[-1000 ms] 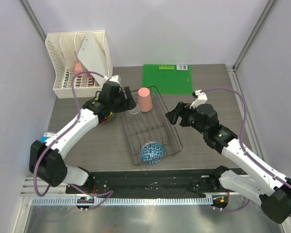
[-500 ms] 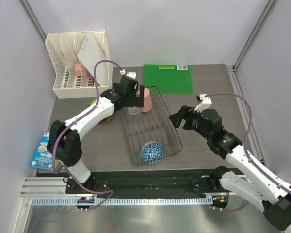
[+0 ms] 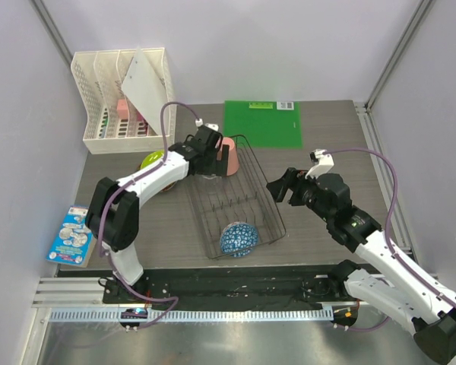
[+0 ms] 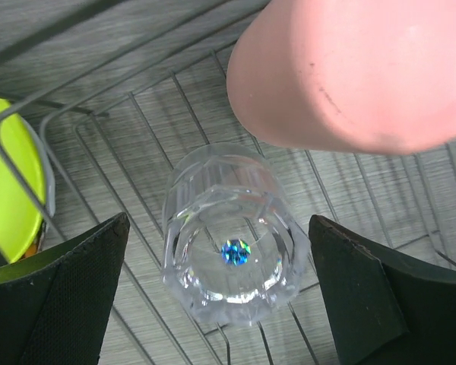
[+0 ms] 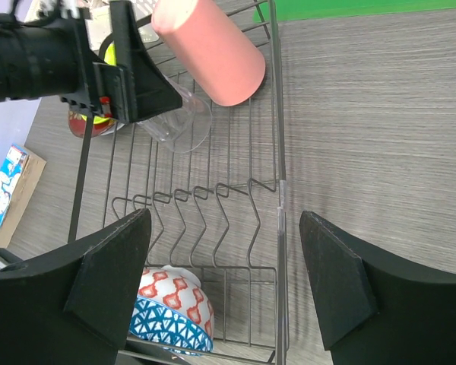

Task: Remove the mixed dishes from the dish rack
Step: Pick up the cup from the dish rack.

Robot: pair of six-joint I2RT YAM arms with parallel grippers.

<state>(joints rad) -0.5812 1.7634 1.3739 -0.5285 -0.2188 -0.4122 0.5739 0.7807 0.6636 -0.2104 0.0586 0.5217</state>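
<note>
The dark wire dish rack [image 3: 273, 199] lies mid-table. At its far end stands an upturned salmon-pink cup [image 3: 228, 156], with a clear glass tumbler [image 3: 210, 179] beside it. The blue-and-white patterned bowl [image 3: 239, 238] rests at the near end. My left gripper [image 3: 213, 157] hangs open over the tumbler [image 4: 229, 251]; its fingers [image 4: 68, 296] straddle the glass without touching, and the cup [image 4: 357, 68] is just beyond. A yellow-green plate [image 3: 151, 160] lies on the table left of the rack. My right gripper [image 5: 232, 281] is open above the rack's right rim [image 5: 280, 190], with the bowl [image 5: 175, 312] below.
A white lattice organizer [image 3: 121, 99] holding a leaning white panel stands at the back left. A green board [image 3: 262, 123] lies behind the rack. A blue printed packet [image 3: 74, 234] lies at the table's left edge.
My left gripper came down over the rack's far end and opened wide above the tumbler. My right gripper shifted slightly and stayed open.
</note>
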